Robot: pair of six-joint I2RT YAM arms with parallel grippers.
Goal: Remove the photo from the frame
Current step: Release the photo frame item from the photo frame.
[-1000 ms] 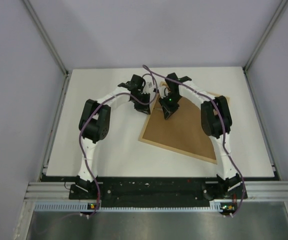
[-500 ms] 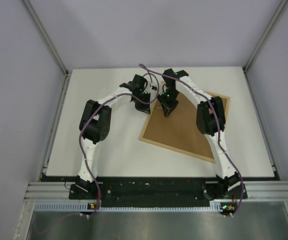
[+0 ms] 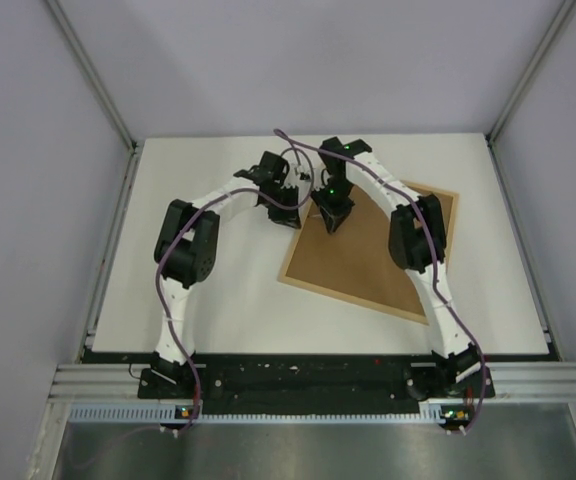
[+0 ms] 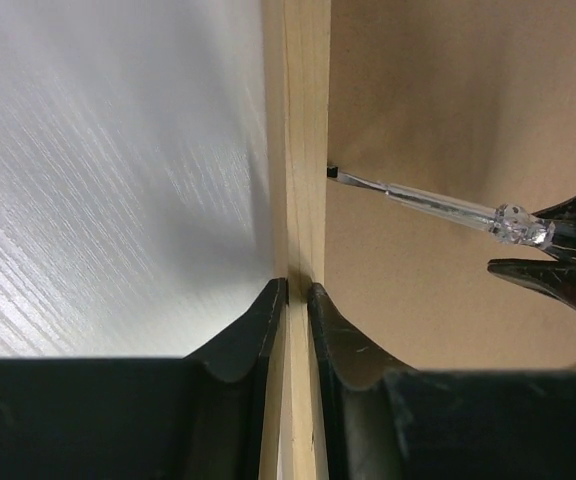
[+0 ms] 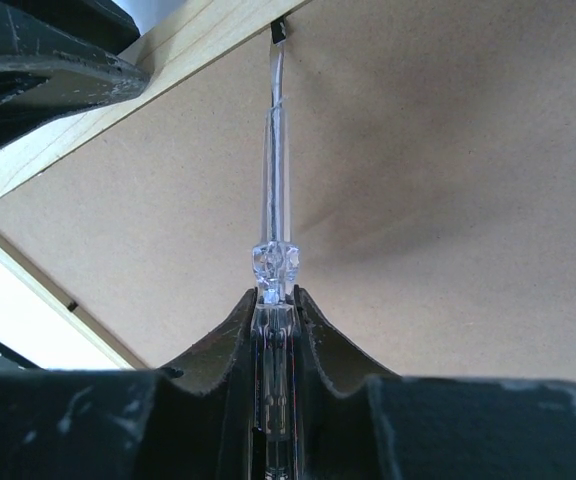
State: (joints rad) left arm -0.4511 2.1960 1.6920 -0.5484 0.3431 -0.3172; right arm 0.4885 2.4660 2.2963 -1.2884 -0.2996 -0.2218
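While my left gripper (image 4: 296,288) nips the stiff frame (image 4: 304,120) rail and right gripper (image 5: 273,296) clamps the screwdriver (image 5: 274,170), I'd grab the flimsy hidden photo edgewise.

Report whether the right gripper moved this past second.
Yes. The right gripper has shifted slightly left and toward the far edge of the table, judged against the frame.

Frame (image 3: 363,262) lies with its face hidden against the table (image 3: 218,290). From above, its 11 o'clock corner sits hidden under the left gripper (image 3: 290,208) and right gripper (image 3: 332,226). The clear tool (image 5: 273,200), too small to see there, is cut off at 6 o'clock in the right wrist view.
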